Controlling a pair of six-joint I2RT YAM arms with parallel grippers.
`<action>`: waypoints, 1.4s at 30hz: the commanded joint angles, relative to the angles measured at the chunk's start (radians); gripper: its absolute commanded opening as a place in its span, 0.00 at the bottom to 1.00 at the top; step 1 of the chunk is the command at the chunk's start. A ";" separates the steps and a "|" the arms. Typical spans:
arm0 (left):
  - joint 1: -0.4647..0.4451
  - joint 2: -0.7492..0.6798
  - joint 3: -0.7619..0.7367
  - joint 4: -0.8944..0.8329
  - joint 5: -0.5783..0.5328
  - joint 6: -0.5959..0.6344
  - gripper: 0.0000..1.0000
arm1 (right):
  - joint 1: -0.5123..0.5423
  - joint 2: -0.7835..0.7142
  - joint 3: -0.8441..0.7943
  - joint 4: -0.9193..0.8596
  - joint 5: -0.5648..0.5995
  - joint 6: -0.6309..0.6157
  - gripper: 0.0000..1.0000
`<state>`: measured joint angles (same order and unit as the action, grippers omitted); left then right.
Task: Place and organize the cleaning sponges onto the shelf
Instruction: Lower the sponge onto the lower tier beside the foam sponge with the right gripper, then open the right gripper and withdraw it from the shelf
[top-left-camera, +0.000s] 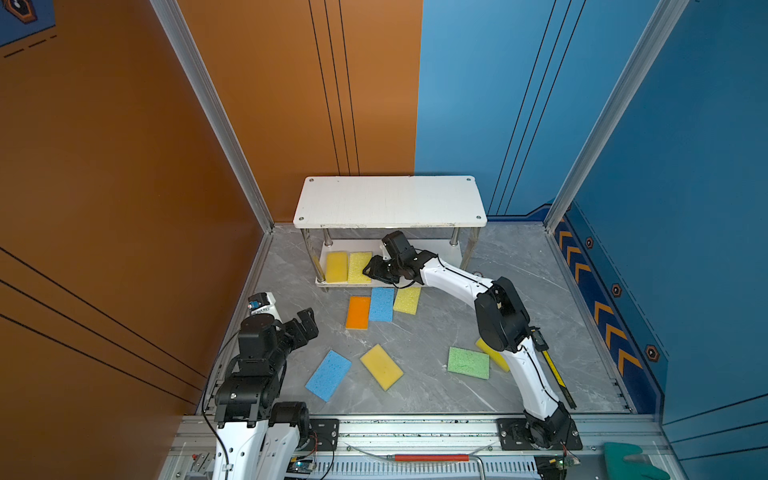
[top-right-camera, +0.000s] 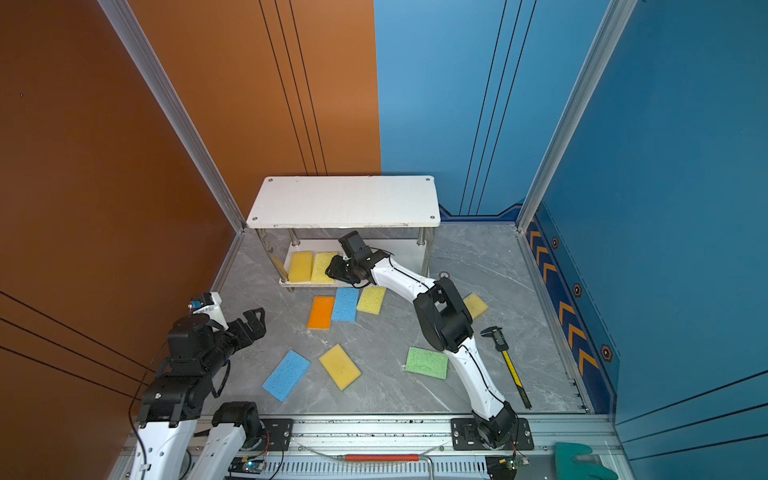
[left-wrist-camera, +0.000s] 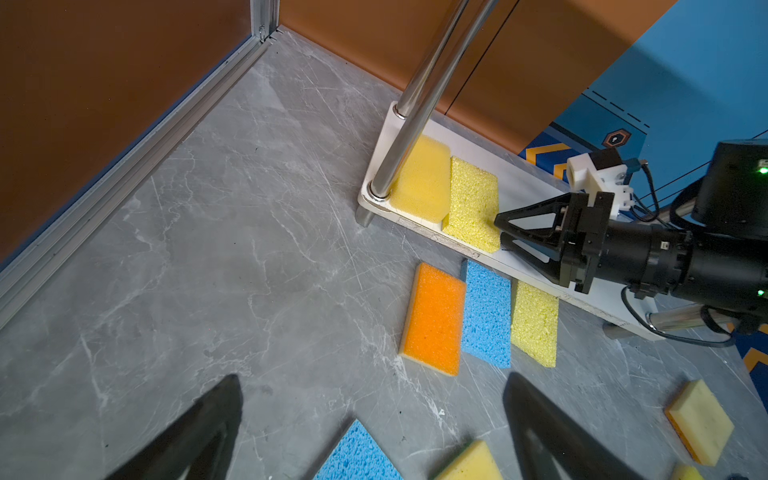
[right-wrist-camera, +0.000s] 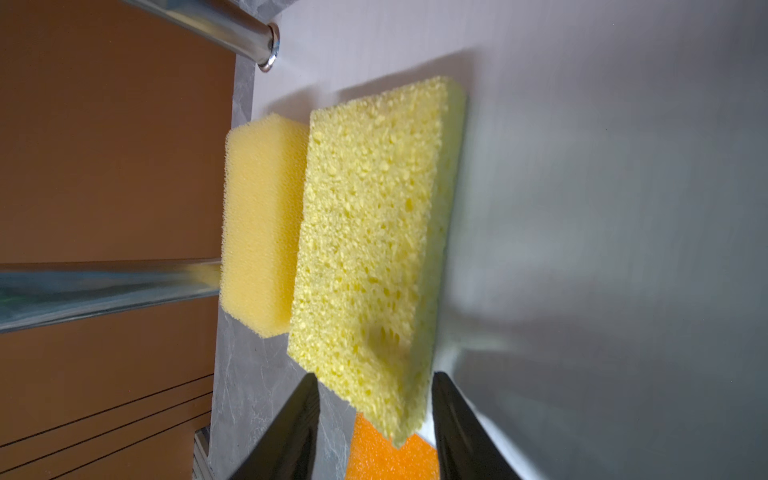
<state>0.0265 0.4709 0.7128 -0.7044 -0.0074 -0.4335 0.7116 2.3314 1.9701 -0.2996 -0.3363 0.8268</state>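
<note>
on the shelf's (top-left-camera: 390, 201) lower white board, at its left end, a deep yellow sponge (top-left-camera: 336, 266) lies by a metal post (left-wrist-camera: 405, 145) with a pale yellow sponge (top-left-camera: 359, 266) touching it. the right gripper (left-wrist-camera: 500, 232) is released, jaws parted either side of the pale one's dented near corner. just in front, on the grey marbled worktop (top-left-camera: 436, 324), an orange sponge (top-left-camera: 358, 312), a blue sponge (top-left-camera: 381, 304) and a lime-yellow sponge (top-left-camera: 407, 300) sit in a row. a green sponge (top-left-camera: 468, 362) lies nearer. the left gripper (top-left-camera: 306, 322) hovers spread wide. an orange-brown wall (top-left-camera: 124, 166) and a blue wall (top-left-camera: 498, 104) meet behind.
</note>
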 joint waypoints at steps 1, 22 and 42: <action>0.010 -0.002 0.009 0.000 0.009 0.015 0.98 | -0.034 0.040 0.049 -0.021 0.013 -0.022 0.47; 0.020 0.008 0.005 0.004 0.021 0.014 0.98 | -0.046 0.130 0.154 0.013 -0.059 0.002 0.49; 0.027 0.009 0.002 0.008 0.027 0.015 0.98 | -0.059 0.116 0.131 0.045 -0.045 0.014 0.50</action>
<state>0.0452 0.4751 0.7128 -0.7036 0.0044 -0.4335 0.6613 2.4668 2.1304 -0.2508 -0.4152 0.8391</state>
